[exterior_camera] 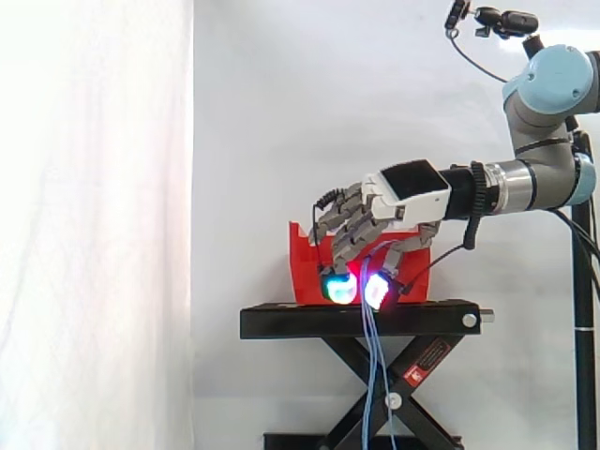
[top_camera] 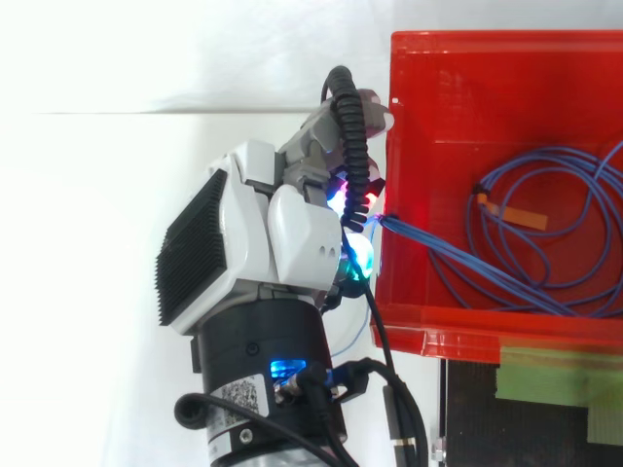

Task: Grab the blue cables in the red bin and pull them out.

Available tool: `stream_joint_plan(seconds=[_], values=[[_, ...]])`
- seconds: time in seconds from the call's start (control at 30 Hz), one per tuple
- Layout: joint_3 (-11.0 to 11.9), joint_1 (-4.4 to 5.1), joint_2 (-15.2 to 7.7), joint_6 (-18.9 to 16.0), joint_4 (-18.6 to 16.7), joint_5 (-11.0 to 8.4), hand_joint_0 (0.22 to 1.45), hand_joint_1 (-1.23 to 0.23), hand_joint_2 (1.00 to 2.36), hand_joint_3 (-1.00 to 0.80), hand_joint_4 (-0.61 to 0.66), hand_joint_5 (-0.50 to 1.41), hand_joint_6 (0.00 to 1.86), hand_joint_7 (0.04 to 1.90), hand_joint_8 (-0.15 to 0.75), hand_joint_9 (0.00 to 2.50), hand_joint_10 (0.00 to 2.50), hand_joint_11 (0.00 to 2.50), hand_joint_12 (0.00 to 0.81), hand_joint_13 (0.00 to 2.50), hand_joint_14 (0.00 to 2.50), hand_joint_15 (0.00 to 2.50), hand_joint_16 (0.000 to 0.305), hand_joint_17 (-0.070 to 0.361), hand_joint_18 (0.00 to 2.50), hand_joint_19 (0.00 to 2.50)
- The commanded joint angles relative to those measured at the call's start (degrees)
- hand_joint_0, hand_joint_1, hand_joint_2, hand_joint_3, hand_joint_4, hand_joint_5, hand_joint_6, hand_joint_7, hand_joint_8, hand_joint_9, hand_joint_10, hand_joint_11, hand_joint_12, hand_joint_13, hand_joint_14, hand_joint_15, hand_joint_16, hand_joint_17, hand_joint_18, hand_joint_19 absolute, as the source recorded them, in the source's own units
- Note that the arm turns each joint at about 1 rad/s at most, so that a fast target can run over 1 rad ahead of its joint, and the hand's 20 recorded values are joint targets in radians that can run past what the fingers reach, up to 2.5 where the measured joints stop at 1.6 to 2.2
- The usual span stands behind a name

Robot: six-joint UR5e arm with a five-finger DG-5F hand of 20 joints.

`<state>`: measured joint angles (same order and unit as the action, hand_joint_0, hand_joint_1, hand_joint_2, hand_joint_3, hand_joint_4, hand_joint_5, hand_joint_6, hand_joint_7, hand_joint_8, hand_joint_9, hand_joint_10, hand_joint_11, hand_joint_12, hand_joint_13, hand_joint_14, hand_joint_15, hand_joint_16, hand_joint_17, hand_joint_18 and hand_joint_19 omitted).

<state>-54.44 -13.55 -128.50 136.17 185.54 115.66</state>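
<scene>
Bright glare across the white curtain [exterior_camera: 94, 225]

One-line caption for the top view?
Robot hand pinching blue cables, strands stretched over the wall of the red bin.

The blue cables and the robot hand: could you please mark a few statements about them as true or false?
1. The robot hand has its fingers curled on strands of the blue cables. True.
2. All of the blue cables are out of the red bin. False: a coil lies inside it.
3. Blue strands hang down in front of the black stand. True.
4. The robot hand is inside the red bin. False: it is outside, beside the bin's wall.
5. The red bin stands on the floor. False: it stands on the black stand.
</scene>
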Motion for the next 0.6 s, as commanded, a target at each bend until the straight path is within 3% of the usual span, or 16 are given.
stream_joint_plan(seconds=[0.0,0.43,0.57], values=[[-0.06,0.01,0.00,0.01,0.00,0.00,0.85,-1.03,1.00,-1.00,0.21,0.90,0.20,0.90,0.288,1.00,0.03,0.84,0.358,0.69,0.02,0.49,0.051,0.115,0.67,0.69],[-1.46,0.01,0.00,0.37,0.97,-0.08,0.84,-1.00,1.00,-1.00,0.20,0.87,0.41,0.83,0.291,1.01,0.03,0.87,0.358,0.70,0.02,0.49,0.051,0.115,0.67,0.70],[-1.64,0.19,0.00,0.37,0.61,-0.26,0.85,-1.00,1.00,-1.00,0.18,0.84,0.65,0.75,0.290,1.03,0.03,0.88,0.355,0.71,0.02,0.49,0.051,0.114,0.68,0.69]])
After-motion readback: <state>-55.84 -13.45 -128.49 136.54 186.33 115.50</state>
